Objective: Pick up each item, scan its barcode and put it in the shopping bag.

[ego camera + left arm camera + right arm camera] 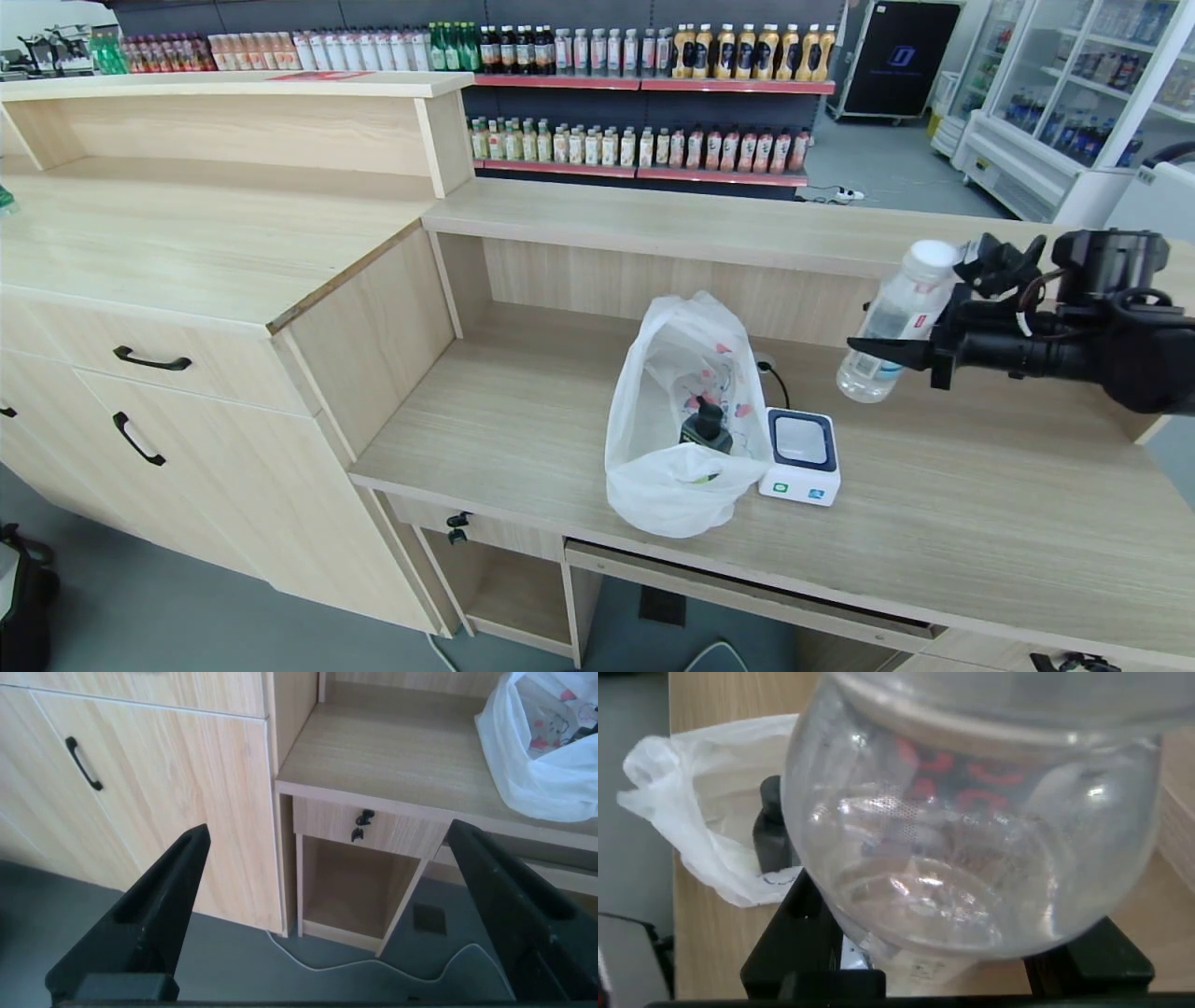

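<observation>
From the head: holds a clear water bottle (892, 322) in the right gripper (901, 353), fingers closed on the lower body, white cap uppermost, bottle slightly tilted. Hangs above the counter (523, 420), up and off to the right of the scanner (800, 455), well apart from it. Places the white shopping bag (686, 420) touching the scanner's left side, mouth open and standing. Shows one dark pump bottle (707, 425) already inside the bag, left of the scanner.

From the left wrist: spreads the left gripper (327, 924) wide, nothing between the fingers (140, 924). Looks down at the counter's front edge and a locked drawer (360, 826) on the bag's side, far from the scanner.

From the right wrist: looks straight along the clear bottle's rounded base, clamped between the dark fingers. Catches the bag and the dark pump bottle beyond it. Hints at a white corner under the bottle, possibly the scanner, though too hidden to say.

On progress: counts one item as bagged and a second as picked up. Judges the scan not yet done, given the bottle's distance from the scanner. Leaves lowering the label over the scanner window, then dropping the bottle into the bag. Cannot tell whether more items wait.
</observation>
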